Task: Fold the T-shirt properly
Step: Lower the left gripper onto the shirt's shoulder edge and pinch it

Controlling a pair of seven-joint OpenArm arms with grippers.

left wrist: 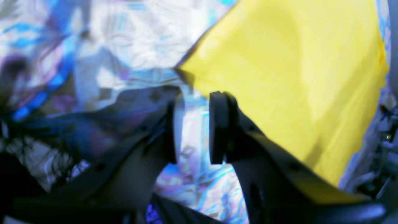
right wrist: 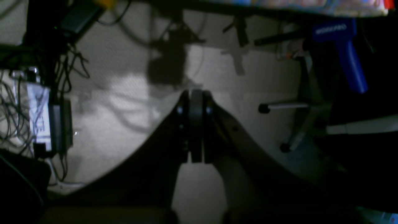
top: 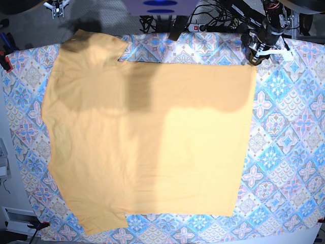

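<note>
Lying flat across a desk (top: 284, 168) draped in a blue-and-pink patterned tablecloth (top: 289, 127), the T-shirt (top: 152, 147) fills most of the base view, pale yellow-orange and plain. Spread with its long axis running side to side in that view; one short sleeve at the upper left corner near the far edge, another jutting out at the lower left. Right-hand edge straight, ending near the far right corner of the cloth. Crossed over its far half by a broad shadow.

Hovering just past that far right corner, the left pincer (left wrist: 192, 127) with jaws apart and empty, only tablecloth showing between the pads, the shirt's pointed corner close beside and partly behind one finger (left wrist: 219, 127). Blocked by nothing on the shirt itself.

Hanging off the desk, the right pincer (right wrist: 196, 124), fingers pressed together on nothing, over a pale floor (right wrist: 124, 124). Cluttered around it: tangled cables (right wrist: 18, 102) at one side, chair legs (right wrist: 295, 124) and a blue handle-shaped tool (right wrist: 348, 59) at the other. More cables (top: 213, 15) bunched beyond the desk's far edge.
</note>
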